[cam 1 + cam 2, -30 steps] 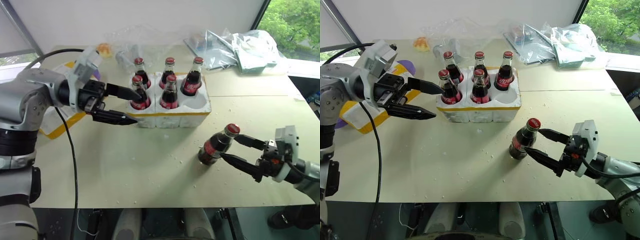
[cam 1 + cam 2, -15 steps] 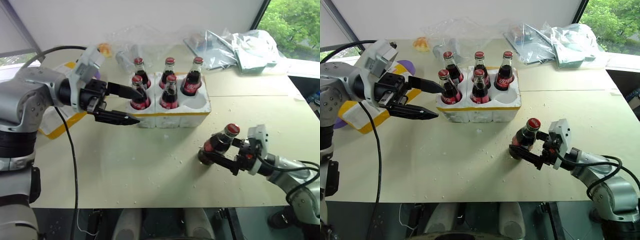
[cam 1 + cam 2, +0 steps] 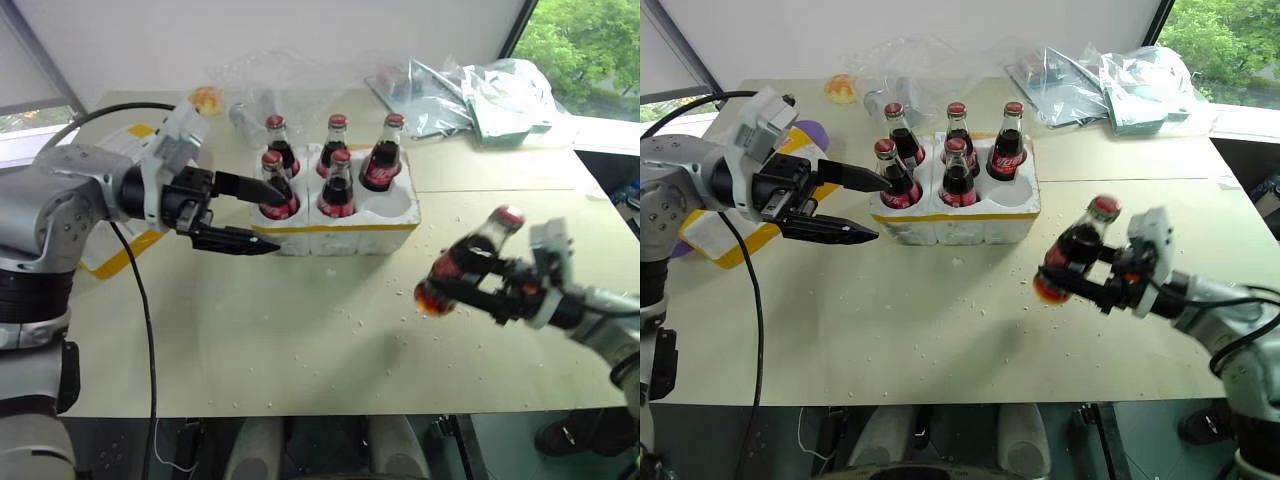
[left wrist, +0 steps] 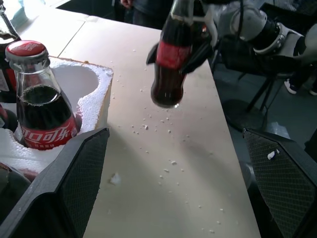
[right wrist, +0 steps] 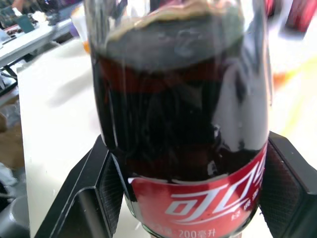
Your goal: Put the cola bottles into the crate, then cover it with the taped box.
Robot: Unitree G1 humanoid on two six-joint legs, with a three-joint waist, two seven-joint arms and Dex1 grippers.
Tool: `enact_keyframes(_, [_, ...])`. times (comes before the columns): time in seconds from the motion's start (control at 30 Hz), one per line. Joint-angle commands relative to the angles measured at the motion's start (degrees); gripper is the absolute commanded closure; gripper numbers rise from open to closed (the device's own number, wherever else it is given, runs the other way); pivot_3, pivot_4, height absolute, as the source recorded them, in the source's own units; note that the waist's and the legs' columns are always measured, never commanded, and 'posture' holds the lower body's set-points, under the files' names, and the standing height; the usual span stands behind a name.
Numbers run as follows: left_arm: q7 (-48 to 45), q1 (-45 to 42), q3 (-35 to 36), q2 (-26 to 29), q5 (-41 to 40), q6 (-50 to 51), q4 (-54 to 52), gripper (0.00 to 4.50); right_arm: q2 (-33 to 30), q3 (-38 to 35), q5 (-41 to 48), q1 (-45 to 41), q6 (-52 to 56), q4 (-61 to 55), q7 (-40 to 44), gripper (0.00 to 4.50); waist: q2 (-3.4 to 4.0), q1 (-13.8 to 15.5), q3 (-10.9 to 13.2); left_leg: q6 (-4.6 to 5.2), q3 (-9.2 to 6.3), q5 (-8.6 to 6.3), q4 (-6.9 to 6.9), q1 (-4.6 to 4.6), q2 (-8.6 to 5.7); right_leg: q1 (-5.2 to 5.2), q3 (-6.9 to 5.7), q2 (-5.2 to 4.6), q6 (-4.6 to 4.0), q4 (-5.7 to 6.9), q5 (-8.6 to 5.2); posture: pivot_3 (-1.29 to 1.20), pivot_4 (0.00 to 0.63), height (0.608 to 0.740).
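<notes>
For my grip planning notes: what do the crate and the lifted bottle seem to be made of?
The crate: matte white foam, probably styrofoam, with a grainy surface and crumbs shed nearby. The cola bottle in the right gripper: clear glossy glass, apparently; dark cola shows through.

Work surface: a pale beige table (image 3: 300, 330), with a seam (image 3: 500, 192) across its right half. White foam crumbs (image 3: 355, 318) are scattered over the centre. The crate (image 3: 340, 232) stands directly on the table at upper centre of the frame, its yellow strip facing the near edge. At the left edge lies the taped box (image 3: 715, 235), partly hidden by an arm, with a purple item (image 3: 812, 131) just behind it. Crumpled clear plastic bags (image 3: 480, 95) lie at upper right. A small orange object (image 3: 207, 97) sits at upper left, beside more clear wrapping (image 3: 250, 80).
</notes>
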Motion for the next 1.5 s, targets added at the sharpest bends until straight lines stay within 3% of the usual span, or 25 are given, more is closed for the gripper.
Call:
enact_keyframes(0.03, [1.62, 1.59, 3.67, 0.92, -1.68, -0.12, -2.89, 0.00, -1.99, -0.70, 3.51, -14.17, 0.52, 5.45, 0.05, 1.63, 0.02, -0.17, 0.01, 0.00, 0.02, 0.00, 0.00, 0.01, 0.00, -0.01, 0.02, 0.00, 0.00, -0.01, 0.00, 0.00, 0.150, 0.737])
enact_keyframes(0.2, [4.68, 4.41, 5.97, 1.15, -3.25, 0.41, -5.69, 0.00, 2.91, 8.83, -3.28, -34.19, -1.40, 18.41, -0.94, 1.63, 0.02, -0.37, 0.01, 0.00, 0.05, 0.00, -0.05, 0.01, 0.01, -0.08, 0.05, 0.02, -0.02, 0.01, 0.02, 0.00, 0.150, 0.737])
enact_keyframes(0.37, [7.87, 6.70, 8.54, 1.79, -5.15, 1.55, -8.38, 0.00, 8.68, 17.08, -13.90, -42.75, -7.80, 31.26, 0.39, 1.63, 0.01, 0.07, 0.01, 0.16, 0.05, -0.09, -0.05, -0.12, 0.02, -0.15, 0.06, 0.07, -0.01, -0.02, 0.03, 0.00, 0.150, 0.737])
enact_keyframes(0.8, [13.48, 10.70, 13.56, 3.60, -8.85, 3.08, -11.75, 0.00, 11.86, 22.87, -24.15, -44.28, -14.05, 42.27, 7.36, 1.63, 0.03, -0.09, 0.04, 0.14, 0.05, -0.08, -0.01, -0.23, -0.03, -0.29, 0.06, 0.04, 0.00, 0.02, 0.04, 0.00, 0.150, 0.737])
enact_keyframes(0.87, [13.89, 10.82, 13.55, 3.71, -8.88, 2.87, -11.66, 0.00, 12.22, 23.47, -24.59, -43.63, -13.48, 42.17, 8.56, 0.58, 0.03, -0.04, 0.04, 0.14, 0.06, -0.08, 0.01, -0.23, -0.03, -0.28, 0.06, 0.04, 0.00, 0.01, 0.04, 0.00, 0.150, 0.737])
enact_keyframes(0.93, [14.17, 10.85, 13.43, 3.77, -8.87, 2.60, -11.50, 0.00, 12.94, 23.73, -25.51, -43.35, -13.84, 42.47, 8.51, 0.03, 0.02, -0.08, 0.04, 0.14, 0.05, -0.08, 0.00, -0.22, -0.03, -0.28, 0.06, 0.04, 0.00, 0.01, 0.04, 0.00, 0.150, 0.737])
enact_keyframes(1.13, [15.71, 11.79, 13.64, 3.99, -7.37, 1.21, -11.21, 0.00, 14.25, 22.47, -27.24, -43.92, -15.62, 43.32, 7.93, 0.03, 0.02, -0.19, 0.04, 0.14, 0.06, -0.08, -0.02, -0.19, -0.03, -0.28, 0.06, 0.04, -0.01, 0.03, 0.04, 0.00, 0.150, 0.737])
enact_keyframes(1.4, [27.76, 23.56, 26.37, 8.79, 4.77, -4.31, -11.43, 0.00, 3.88, 16.10, -25.57, -42.18, -15.40, 39.79, 12.64, 0.03, 0.04, -0.07, 0.05, 0.14, 0.06, -0.08, -0.06, -0.20, -0.03, -0.29, 0.07, 0.04, -0.01, -0.01, 0.04, 0.00, 0.150, 0.737])
enact_keyframes(1.5, [31.47, 34.89, 31.53, 11.93, 16.31, -9.49, -11.36, 0.00, -0.88, 12.79, -24.32, -40.12, -14.65, 37.92, 14.52, 0.03, 0.05, -0.03, 0.04, 0.14, 0.07, -0.09, -0.10, -0.19, -0.02, -0.29, 0.07, 0.04, -0.02, -0.04, 0.04, 0.00, 0.150, 0.737])
